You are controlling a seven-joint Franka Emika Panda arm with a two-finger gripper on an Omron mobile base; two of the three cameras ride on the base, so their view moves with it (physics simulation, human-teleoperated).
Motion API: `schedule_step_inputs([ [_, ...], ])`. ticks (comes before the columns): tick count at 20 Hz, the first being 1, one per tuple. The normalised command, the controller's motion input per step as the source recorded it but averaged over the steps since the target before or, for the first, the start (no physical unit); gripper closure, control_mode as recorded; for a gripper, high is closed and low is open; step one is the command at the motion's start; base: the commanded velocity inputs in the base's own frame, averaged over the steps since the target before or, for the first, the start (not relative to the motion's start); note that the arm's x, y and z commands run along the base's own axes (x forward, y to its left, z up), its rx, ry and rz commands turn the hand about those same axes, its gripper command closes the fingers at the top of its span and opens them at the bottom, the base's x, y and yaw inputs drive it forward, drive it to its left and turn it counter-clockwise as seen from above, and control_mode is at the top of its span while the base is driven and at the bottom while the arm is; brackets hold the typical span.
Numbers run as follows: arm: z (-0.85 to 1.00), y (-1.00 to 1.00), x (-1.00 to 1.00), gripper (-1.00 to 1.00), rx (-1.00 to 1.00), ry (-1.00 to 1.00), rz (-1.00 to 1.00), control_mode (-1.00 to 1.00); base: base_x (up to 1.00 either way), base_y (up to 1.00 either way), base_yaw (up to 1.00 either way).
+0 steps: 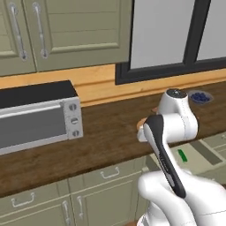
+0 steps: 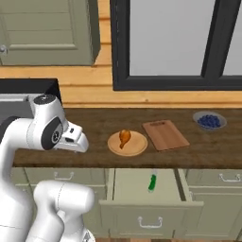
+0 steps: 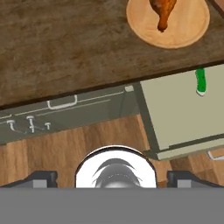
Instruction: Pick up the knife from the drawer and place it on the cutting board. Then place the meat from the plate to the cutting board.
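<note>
Drawer [image 2: 142, 188]: sage-green, pulled out from under the wooden counter [image 2: 94, 125], curved silver handle on its front panel; pale interior exposed. Knife [image 2: 152, 182]: green handle, lying inside the drawer toward its right half, near the counter edge, apart from the drawer walls; blade too small to make out. In the hand view the same knife [image 3: 201, 81] lies at the drawer's [image 3: 183, 118] far end just below the counter lip. Plate [image 2: 127, 143]: round, tan wood, on the counter directly above the open drawer. Meat [image 2: 124, 137]: golden-brown drumstick resting on the plate, left of its centre; also seen at the top of the hand view [image 3: 162, 11] on the plate [image 3: 183, 30]. Cutting board [image 2: 165, 134]: reddish-brown rectangle, flat on the counter just right of the plate, bare. Bowl of blueberries [image 2: 209, 121]: grey, further right on the counter, well apart from the board. Toaster oven [image 1: 37, 117]: silver and black, at the left of the counter. Gripper [image 3: 112, 178]: held above the floor in front of the cabinets, left of the open drawer, pointing down; fingertips [image 3: 43, 178] set far apart at the two bottom corners of the hand view, jaws spread wide, nothing between them.
</note>
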Motion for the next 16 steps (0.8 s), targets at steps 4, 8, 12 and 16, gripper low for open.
schedule_step_inputs([
  [4, 0.00, 0.00, 0.00, -1.00, 0.00, 0.00, 0.00, 1.00, -0.11, 0.27, -0.37],
  [8, 0.00, 0.00, 0.00, -1.00, 0.00, 0.00, 0.00, 1.00, -0.16, -0.17, -0.30],
  [12, 0.00, 0.00, 0.00, -1.00, 0.00, 0.00, 0.00, 1.00, -0.30, -0.79, -0.15],
  [16, 0.00, 0.00, 0.00, -1.00, 0.00, 0.00, 0.00, 1.00, -0.26, -0.99, -0.04],
])
